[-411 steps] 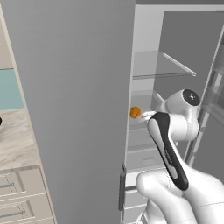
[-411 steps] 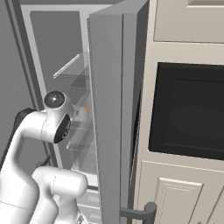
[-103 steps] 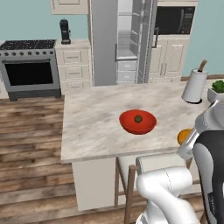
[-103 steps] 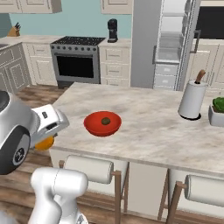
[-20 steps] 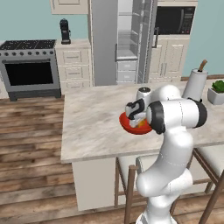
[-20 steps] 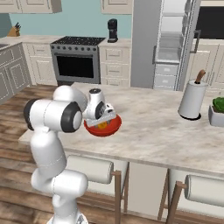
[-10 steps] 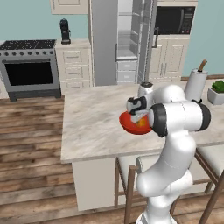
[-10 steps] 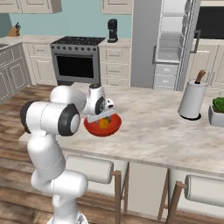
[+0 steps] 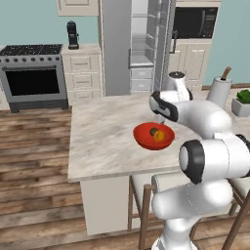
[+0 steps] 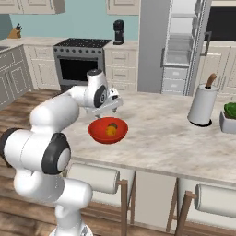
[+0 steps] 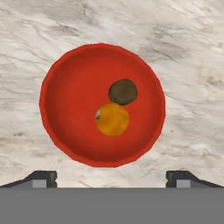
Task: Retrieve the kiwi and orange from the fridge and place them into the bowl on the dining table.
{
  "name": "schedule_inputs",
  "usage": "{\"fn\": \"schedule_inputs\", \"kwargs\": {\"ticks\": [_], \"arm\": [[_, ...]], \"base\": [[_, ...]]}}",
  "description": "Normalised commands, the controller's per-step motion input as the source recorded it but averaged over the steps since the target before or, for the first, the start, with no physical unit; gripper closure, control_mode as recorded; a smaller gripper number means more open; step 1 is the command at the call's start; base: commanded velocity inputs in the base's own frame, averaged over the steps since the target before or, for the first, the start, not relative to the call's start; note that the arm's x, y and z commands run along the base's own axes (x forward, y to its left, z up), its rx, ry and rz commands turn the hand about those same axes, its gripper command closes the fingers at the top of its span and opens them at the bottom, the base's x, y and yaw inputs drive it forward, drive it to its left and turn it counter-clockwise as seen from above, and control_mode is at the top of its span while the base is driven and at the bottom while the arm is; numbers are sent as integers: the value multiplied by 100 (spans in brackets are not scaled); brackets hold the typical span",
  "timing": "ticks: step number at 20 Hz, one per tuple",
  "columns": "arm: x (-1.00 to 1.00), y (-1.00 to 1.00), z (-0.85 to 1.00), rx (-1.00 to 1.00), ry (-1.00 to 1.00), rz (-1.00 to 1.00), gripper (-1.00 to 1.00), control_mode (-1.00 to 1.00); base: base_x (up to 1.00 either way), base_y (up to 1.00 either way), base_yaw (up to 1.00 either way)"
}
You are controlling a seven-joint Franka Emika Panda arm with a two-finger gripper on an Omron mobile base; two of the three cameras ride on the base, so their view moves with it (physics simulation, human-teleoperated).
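The red bowl sits on the dining table. Inside it the dark kiwi and the orange lie touching each other. My gripper hovers just above the bowl, open and holding nothing; the hand view looks straight down with the fingertips wide apart at the near rim. Behind the table, the grey fridge has one door open.
A paper towel holder and a potted plant stand at the table's right end. Stools are tucked under the near edge. A stove stands against the back wall.
The jaws have spread wide and the hand has lifted off the bowl, leaving the orange beside the kiwi.
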Motion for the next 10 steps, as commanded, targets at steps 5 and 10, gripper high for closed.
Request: {"fn": "schedule_inputs", "kwargs": {"ticks": [5, 10], "arm": [[-100, -16, 100, -1, -13, 0, -100, -100], [-100, -30, 98, 0, -6, 0, -100, -100]], "base": [[0, 0, 0], [0, 0, 0]]}}
